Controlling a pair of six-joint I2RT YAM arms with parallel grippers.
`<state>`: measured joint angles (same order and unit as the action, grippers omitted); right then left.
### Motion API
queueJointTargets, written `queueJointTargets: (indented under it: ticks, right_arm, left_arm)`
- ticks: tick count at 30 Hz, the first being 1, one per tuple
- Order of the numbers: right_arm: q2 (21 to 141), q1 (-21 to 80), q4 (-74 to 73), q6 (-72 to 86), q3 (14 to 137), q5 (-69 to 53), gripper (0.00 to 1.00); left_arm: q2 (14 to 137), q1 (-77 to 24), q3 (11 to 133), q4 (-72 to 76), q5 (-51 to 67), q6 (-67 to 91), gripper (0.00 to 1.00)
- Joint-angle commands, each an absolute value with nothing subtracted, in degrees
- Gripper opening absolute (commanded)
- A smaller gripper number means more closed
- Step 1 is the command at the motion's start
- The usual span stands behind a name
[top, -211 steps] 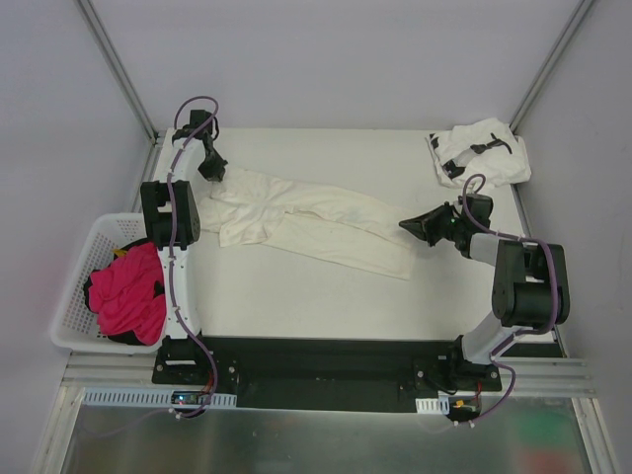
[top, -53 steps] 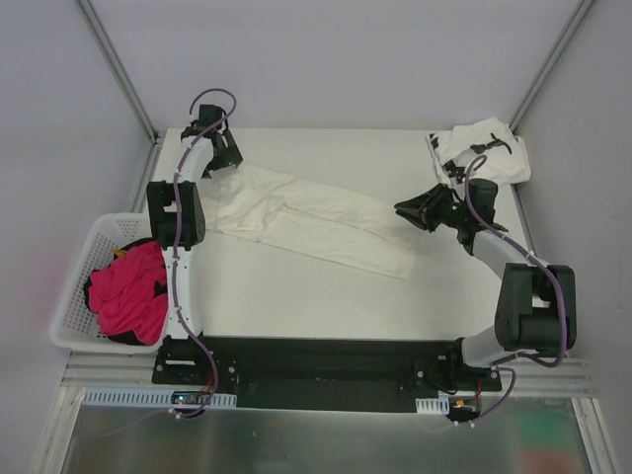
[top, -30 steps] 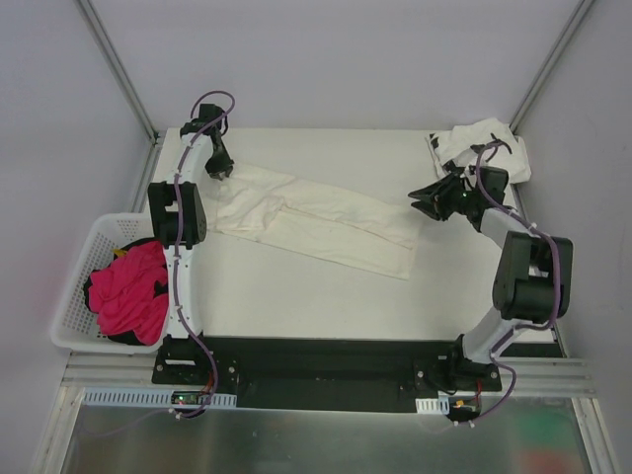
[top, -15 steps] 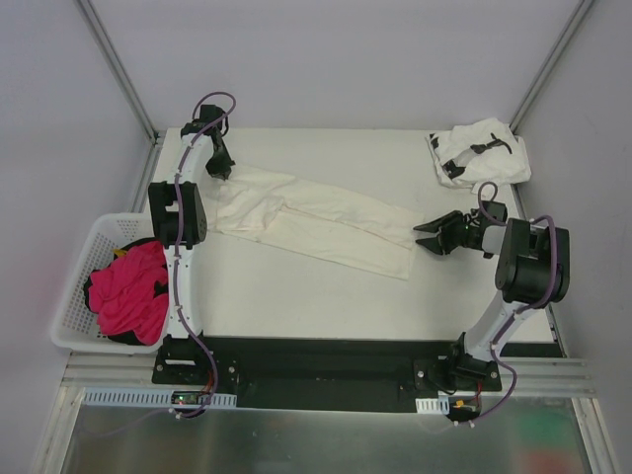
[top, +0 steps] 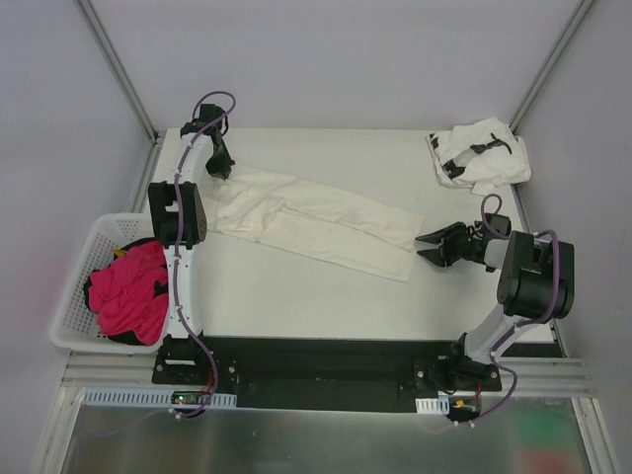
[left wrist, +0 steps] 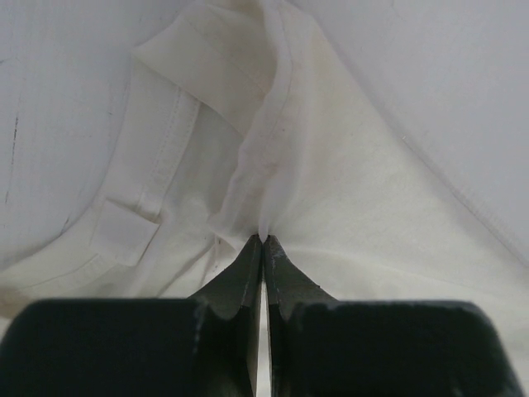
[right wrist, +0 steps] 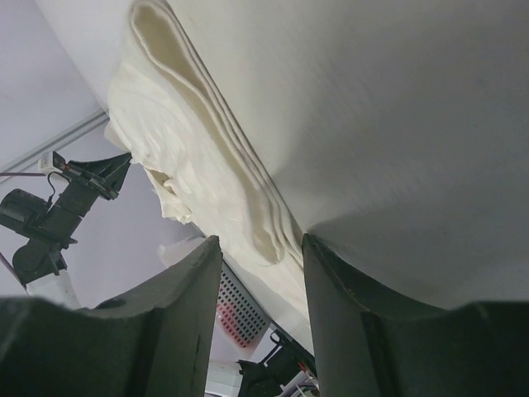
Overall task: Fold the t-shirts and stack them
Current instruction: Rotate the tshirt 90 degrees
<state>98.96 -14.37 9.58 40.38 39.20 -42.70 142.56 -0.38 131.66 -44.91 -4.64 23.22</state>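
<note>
Ends of the cream t-shirt (top: 316,222) are shared out. Far-left is clamped by the left gripper (top: 221,170), near-right faced by the open right gripper (top: 432,247).

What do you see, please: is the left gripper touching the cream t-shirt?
Touching: left wrist view shows the left gripper pinching a cream t-shirt fold.

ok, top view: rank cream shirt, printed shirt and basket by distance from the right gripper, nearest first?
From the right gripper:
1. cream shirt: its near end lies just left of it.
2. printed shirt: folded in the far right corner.
3. basket: at the far left, clearly farthest.
</note>
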Motion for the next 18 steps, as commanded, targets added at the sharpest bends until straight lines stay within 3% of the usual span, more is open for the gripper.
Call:
queueJointTargets:
  ticks: [1,18]
  right_arm:
    - [95.28,-14.94,8.17,39.38,37.18,-41.66,0.47]
    - [91.58,-9.94,2.72,39.02,38.41,-33.84,0.47]
  left_arm:
    - [142.21,-0.35,134.03,-46.41,-4.66,22.06,0.0]
    - [141.77,-0.35,134.12,-46.23,-4.57,21.01,0.0]
